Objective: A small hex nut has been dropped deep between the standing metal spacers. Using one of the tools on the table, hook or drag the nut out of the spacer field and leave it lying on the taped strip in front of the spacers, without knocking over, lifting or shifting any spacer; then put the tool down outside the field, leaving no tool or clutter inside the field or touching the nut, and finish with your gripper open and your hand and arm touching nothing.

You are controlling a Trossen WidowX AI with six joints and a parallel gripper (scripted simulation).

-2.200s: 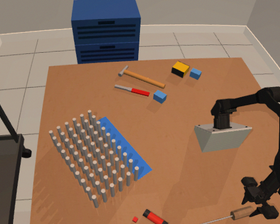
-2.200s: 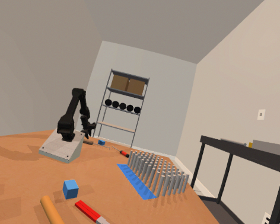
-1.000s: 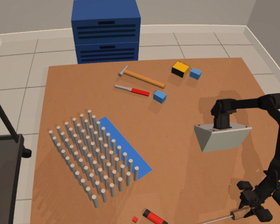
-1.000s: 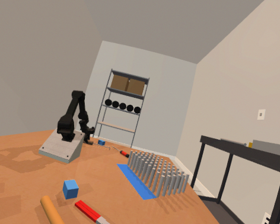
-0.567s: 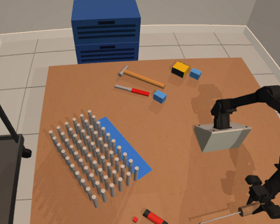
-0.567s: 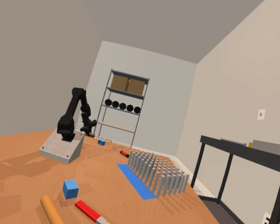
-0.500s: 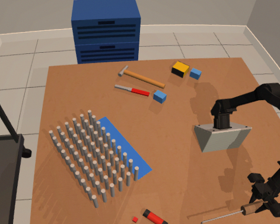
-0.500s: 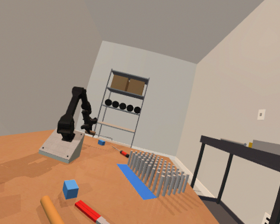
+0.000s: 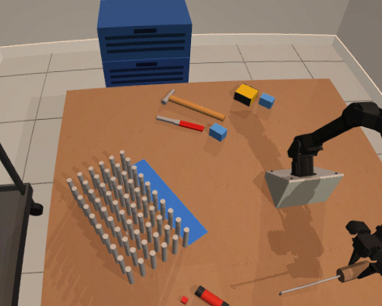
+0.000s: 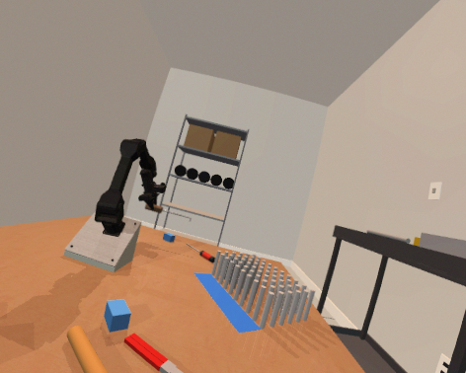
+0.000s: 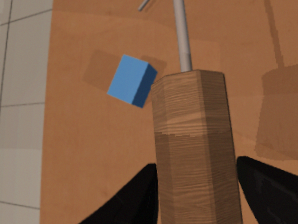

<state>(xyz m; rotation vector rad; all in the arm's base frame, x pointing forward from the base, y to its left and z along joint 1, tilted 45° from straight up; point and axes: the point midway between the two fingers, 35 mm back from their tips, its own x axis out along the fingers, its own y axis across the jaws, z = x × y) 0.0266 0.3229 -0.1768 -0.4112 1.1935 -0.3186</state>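
My gripper is shut on the wooden handle of the hook tool. The tool hangs above the table at the right, its thin metal shaft pointing toward the spacer side; a short bent tip shows in the exterior view. The metal spacers stand upright in rows at the left of the top view. The blue taped strip lies along their front, with no nut visible on it. The nut cannot be made out among the spacers.
A red-and-black-handled screwdriver lies beside the field, near a small red block. A blue block lies below the tool. A hammer, red-handled tool, blue block and yellow-black block lie at the back.
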